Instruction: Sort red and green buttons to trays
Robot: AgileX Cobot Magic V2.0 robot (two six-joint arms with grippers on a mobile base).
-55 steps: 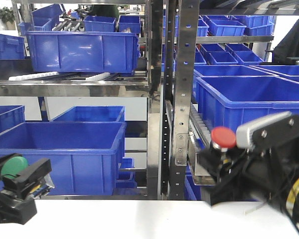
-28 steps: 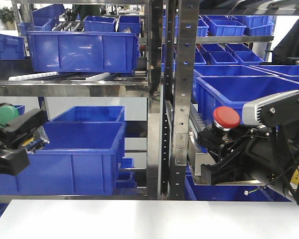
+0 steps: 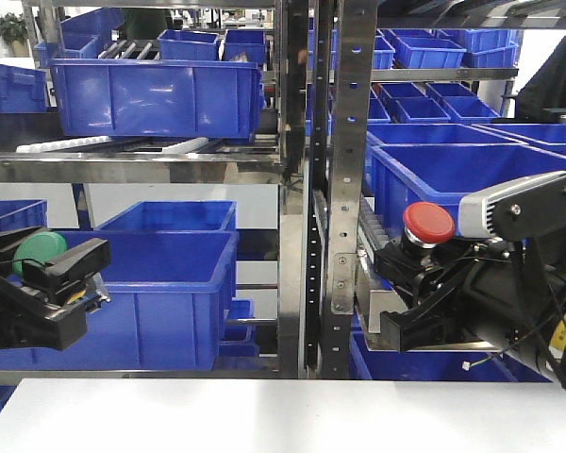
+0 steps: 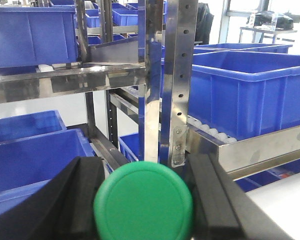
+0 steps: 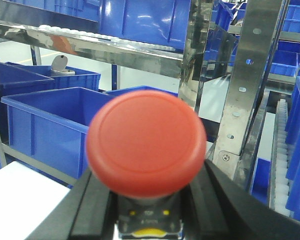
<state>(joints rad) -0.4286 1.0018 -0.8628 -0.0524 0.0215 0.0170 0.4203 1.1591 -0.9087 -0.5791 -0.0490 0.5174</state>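
— Front view: what is the left gripper (image 3: 47,274) doing?
— It is clamping the green button (image 3: 38,253), well left of the steel upright (image 3: 344,142). The right gripper (image 3: 420,264) is grasping the red button (image 3: 428,223), just right of that upright.
— And the left wrist view?
— The black fingers (image 4: 75,200) are squeezing the green button (image 4: 143,200) from both sides, below the upright (image 4: 177,75).
— The right wrist view?
— The red button (image 5: 146,145) is sitting between the gripper's fingers (image 5: 235,210), filling the middle, just left of the upright (image 5: 250,75)

White tbl (image 3: 264,420) (only part shown)
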